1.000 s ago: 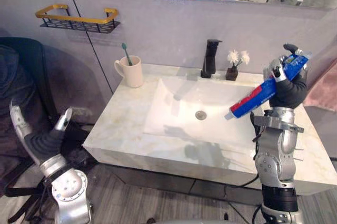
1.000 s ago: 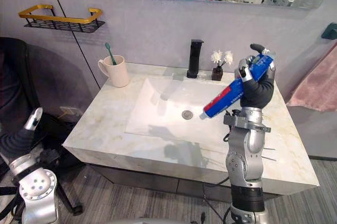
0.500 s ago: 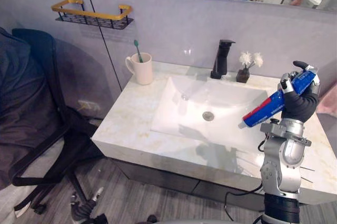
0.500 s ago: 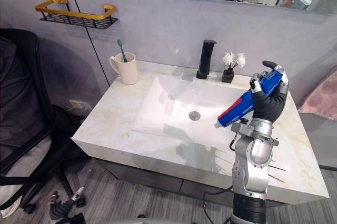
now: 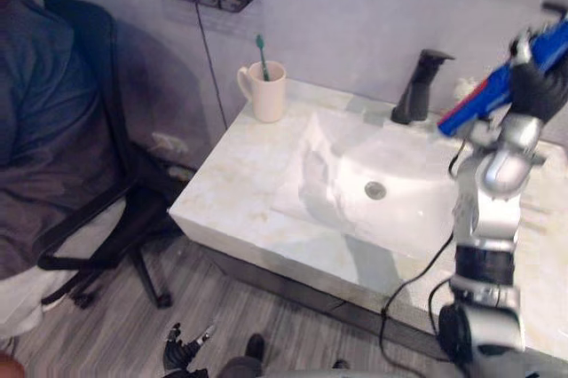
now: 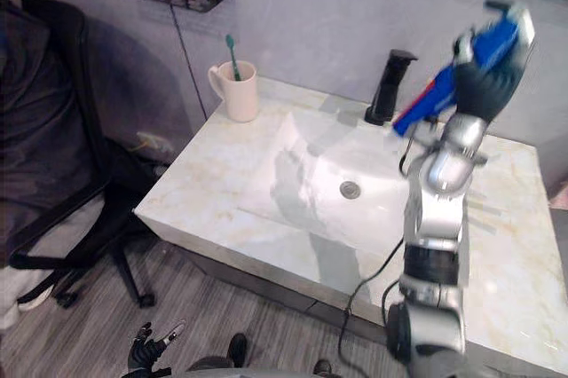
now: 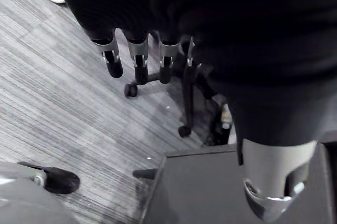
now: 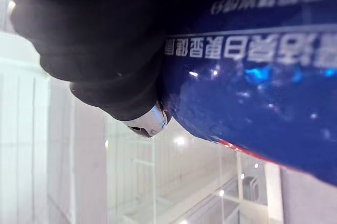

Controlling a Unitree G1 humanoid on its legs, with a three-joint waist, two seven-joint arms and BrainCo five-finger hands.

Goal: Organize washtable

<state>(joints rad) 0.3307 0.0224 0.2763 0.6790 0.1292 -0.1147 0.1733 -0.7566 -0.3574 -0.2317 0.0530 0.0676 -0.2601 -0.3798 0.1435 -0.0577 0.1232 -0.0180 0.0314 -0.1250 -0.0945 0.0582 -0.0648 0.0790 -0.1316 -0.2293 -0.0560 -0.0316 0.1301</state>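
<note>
Right hand (image 6: 485, 85) was clamped round the toothpaste tube (image 6: 432, 96), holding it high and slanted above the sink (image 6: 293, 161) by the black faucet (image 6: 388, 87). My guess: carried clear of the basin, bound for the ceramic cup (image 6: 240, 94). Tube was glossy blue soft plastic; the counter (image 6: 217, 218) a polished marble-look slab. Left hand (image 7: 138, 58) hung over the floor, fingers straight, empty.

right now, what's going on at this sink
The robot's right hand is gripping a blue toothpaste tube, held up in the air above the right side of the washtable, to the right of the black faucet. Its left hand hangs low over the floor by the office chair, fingers straight, holding nothing. A mug with a green toothbrush stands at the counter's back left corner.
</note>
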